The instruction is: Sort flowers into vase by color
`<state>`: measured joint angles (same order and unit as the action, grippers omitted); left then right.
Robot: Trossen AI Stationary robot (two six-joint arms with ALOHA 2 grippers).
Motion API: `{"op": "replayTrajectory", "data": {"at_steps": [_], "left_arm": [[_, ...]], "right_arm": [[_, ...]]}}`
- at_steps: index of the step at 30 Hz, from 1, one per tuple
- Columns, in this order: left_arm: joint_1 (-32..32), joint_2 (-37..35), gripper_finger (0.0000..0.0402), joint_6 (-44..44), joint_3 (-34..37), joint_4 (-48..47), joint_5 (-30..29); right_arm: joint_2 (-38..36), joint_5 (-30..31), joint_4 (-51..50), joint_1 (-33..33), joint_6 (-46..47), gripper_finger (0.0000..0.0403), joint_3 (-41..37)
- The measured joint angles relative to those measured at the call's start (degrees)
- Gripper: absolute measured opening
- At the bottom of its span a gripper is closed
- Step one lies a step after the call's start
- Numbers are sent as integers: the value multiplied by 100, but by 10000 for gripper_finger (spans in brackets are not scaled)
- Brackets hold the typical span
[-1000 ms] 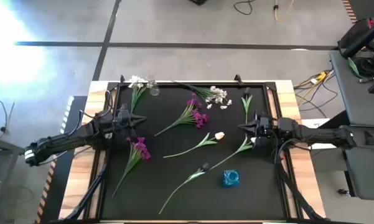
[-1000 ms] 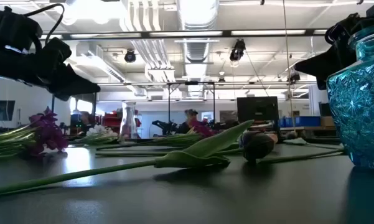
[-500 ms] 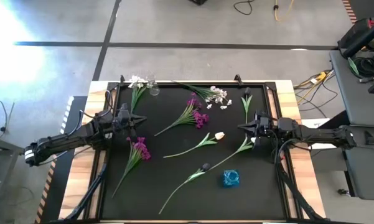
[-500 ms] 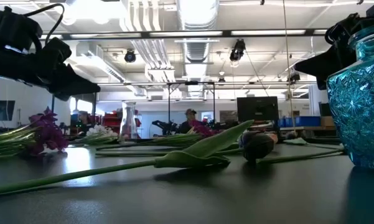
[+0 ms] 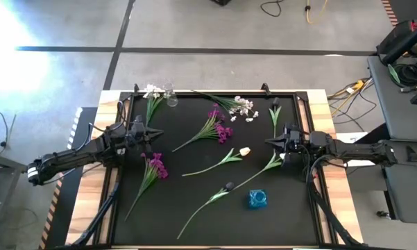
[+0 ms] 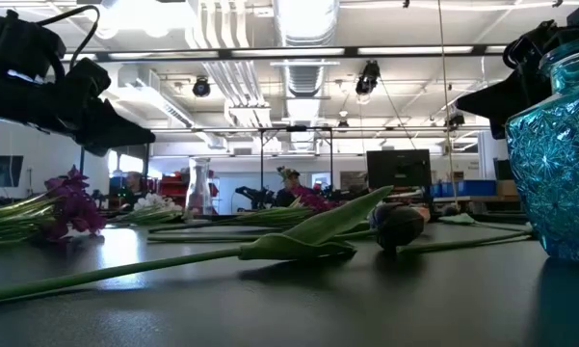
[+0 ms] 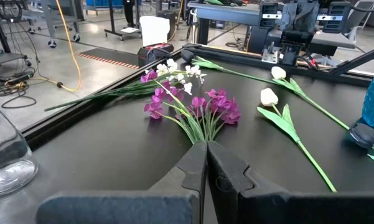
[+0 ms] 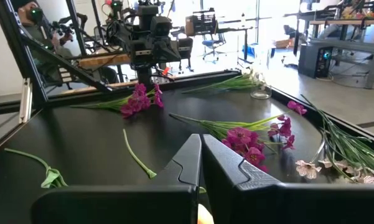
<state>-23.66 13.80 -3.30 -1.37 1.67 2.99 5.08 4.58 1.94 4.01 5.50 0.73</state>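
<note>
Flowers lie flat on the black table. A magenta spray (image 5: 218, 129) is at the middle, another magenta spray (image 5: 155, 167) near the left. A white cluster (image 5: 241, 106) and a second white cluster (image 5: 151, 92) lie by the far edge. A cream tulip (image 5: 243, 151), a second cream tulip (image 5: 282, 157) and a dark bud (image 5: 227, 187) lie nearer. A clear glass vase (image 5: 170, 95) stands far left, a blue glass vase (image 5: 257, 199) near right. My left gripper (image 5: 161, 135) hovers shut at the left; my right gripper (image 5: 267, 142) hovers shut at the right.
A short green stem with a dark bud (image 5: 275, 111) lies at the far right. The table has a raised black frame (image 5: 215, 93) and wooden side strips (image 5: 90, 201). Bare mat lies along the near edge, left of the blue vase.
</note>
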Motion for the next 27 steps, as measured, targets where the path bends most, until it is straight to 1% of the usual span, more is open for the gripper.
{"op": "replayTrajectory", "data": {"at_steps": [9,11,13,17,19,20,24,27], "left_arm": [[0,-2,0,-1,0,0,1],[-2,0,0,1,0,0,1],[-2,-1,0,1,0,0,1],[-1,0,0,1,0,0,1],[0,-2,0,-1,0,0,-1],[0,-2,0,1,0,0,1],[-1,-2,0,1,0,0,0],[0,0,0,1,0,0,1]], "right_arm": [[-1,-2,4,-2,-3,9,0],[-1,-4,4,-1,140,9,-1],[-1,-7,5,-1,567,9,-1],[-2,-6,32,0,1743,9,0],[-2,-4,181,0,2053,9,-2],[-2,19,275,0,2051,9,-1],[0,311,714,0,2147,9,-2],[26,681,1216,0,1936,9,0]]}}
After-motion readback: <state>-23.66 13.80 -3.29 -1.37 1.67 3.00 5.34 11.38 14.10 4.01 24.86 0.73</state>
